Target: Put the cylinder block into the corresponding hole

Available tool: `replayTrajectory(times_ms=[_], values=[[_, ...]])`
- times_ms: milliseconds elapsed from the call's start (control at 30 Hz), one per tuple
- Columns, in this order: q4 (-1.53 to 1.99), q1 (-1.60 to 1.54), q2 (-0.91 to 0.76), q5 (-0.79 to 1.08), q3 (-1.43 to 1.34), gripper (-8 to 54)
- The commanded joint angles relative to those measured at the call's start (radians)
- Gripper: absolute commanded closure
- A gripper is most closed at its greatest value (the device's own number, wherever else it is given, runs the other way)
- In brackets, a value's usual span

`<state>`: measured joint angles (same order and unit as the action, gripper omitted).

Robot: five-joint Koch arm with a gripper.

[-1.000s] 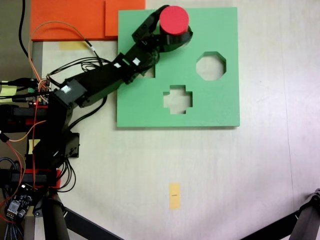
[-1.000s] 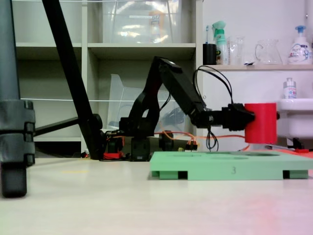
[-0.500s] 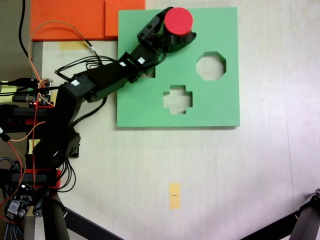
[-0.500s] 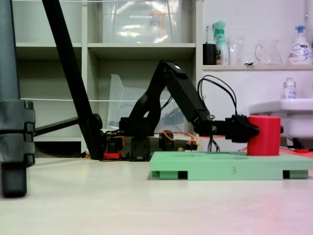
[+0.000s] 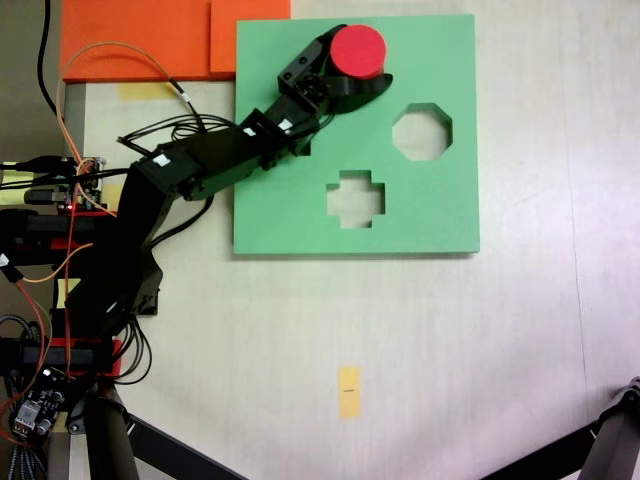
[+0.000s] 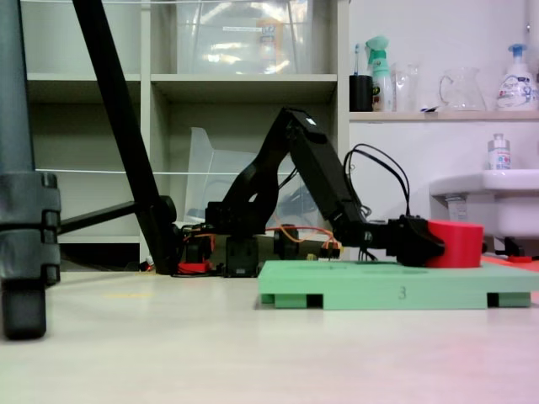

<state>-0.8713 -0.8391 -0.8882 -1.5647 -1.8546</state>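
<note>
My arm: stretched low across the green foam board [image 5: 430, 200], forearm sloping steeply down.
My pincer [image 5: 357, 68]: clamped around the red cylinder block [image 5: 357, 50].
Block: sunk partway into the board's far edge.

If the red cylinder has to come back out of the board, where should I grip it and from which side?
Grip the curved side wall of the cylinder block just under its flat top. In the side-on fixed view only the upper part stands above the green board, so there is little else to hold. Come in low from the arm's side, as the gripper does, jaws straddling the round wall.
</note>
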Motion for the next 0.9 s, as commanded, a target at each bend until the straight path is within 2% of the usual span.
replayTrajectory(times_ms=[0,67,233,400,467,533,633,733,833,867], values=[[-0.101,-0.002,-0.021,0.002,0.002,-1.8],[-0.101,-0.005,-0.020,0.002,0.000,-6.7],[-0.127,-0.020,-0.101,0.002,-0.083,-6.6],[-0.081,-0.044,-0.476,0.000,-0.242,-6.6],[0.064,-0.037,-0.650,0.015,-0.276,-6.5],[0.342,-0.008,-0.884,0.127,-0.296,-5.1],[0.704,0.104,-1.157,0.423,-0.305,4.5],[0.936,0.268,-1.307,0.747,-0.310,8.3],[0.939,0.423,-1.416,1.094,-0.443,9.1],[0.936,0.518,-1.422,1.149,-0.474,9.7]])
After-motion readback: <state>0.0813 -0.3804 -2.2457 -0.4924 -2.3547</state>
